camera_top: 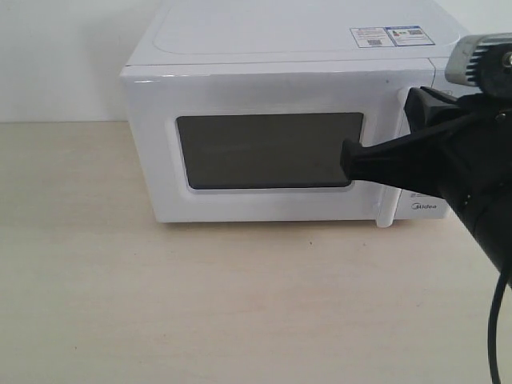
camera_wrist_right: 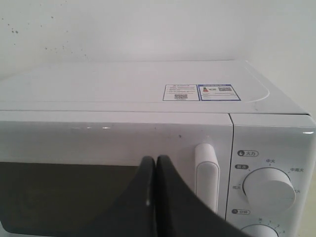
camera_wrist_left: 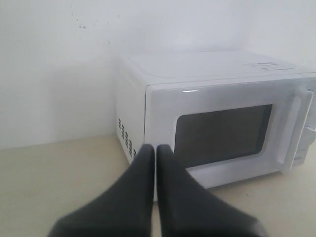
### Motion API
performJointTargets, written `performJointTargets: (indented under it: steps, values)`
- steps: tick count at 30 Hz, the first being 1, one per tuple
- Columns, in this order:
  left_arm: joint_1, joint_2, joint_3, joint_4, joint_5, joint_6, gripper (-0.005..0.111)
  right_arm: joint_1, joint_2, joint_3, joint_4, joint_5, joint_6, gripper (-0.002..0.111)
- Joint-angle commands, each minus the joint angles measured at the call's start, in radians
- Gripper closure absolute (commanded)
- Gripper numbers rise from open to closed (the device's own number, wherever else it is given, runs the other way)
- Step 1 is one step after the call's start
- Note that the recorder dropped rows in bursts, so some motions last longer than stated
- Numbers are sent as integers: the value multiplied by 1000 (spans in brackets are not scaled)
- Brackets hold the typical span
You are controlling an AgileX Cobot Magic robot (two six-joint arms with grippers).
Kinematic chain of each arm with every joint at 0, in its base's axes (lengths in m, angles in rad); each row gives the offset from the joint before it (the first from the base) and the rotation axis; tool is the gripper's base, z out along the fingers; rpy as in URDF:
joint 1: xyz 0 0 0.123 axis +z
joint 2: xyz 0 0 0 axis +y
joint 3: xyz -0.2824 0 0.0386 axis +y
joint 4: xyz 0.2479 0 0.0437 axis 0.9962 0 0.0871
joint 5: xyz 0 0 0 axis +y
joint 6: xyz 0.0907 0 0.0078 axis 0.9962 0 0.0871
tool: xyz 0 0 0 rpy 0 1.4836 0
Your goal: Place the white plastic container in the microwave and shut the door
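The white microwave (camera_top: 288, 48) stands at the back of the table with its door (camera_top: 264, 208) closed flat against the body; the dark window (camera_top: 268, 150) shows nothing inside. My right gripper (camera_top: 346, 154) is shut and empty, its tip in front of the door, near the top of the bar handle (camera_wrist_right: 206, 173). My left gripper (camera_wrist_left: 155, 148) is also shut and empty, off the microwave's front left corner (camera_wrist_left: 146, 98); it does not show in the exterior view. The white plastic container is not visible in any view.
Two round knobs (camera_wrist_right: 269, 190) sit on the right panel. Stickers (camera_top: 392, 36) lie on the microwave's top. The pale tabletop (camera_top: 240, 304) stretches in front. A white wall (camera_wrist_left: 49, 64) rises behind. A black cable (camera_top: 496, 336) hangs at the right.
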Motion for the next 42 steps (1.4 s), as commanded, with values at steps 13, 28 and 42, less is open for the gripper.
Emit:
performJointTargets:
  steps: [13,28,42]
  values:
    - [166,-19,316,-86,-256,83,103,2,-9,6,-3,-1,0,108]
    - [206,-19,368,-36,-166,61,103,2,-9,6,-3,-1,6,108]
    - [217,-19,368,122,-165,-129,103,2,-9,6,-5,-23,6,108]
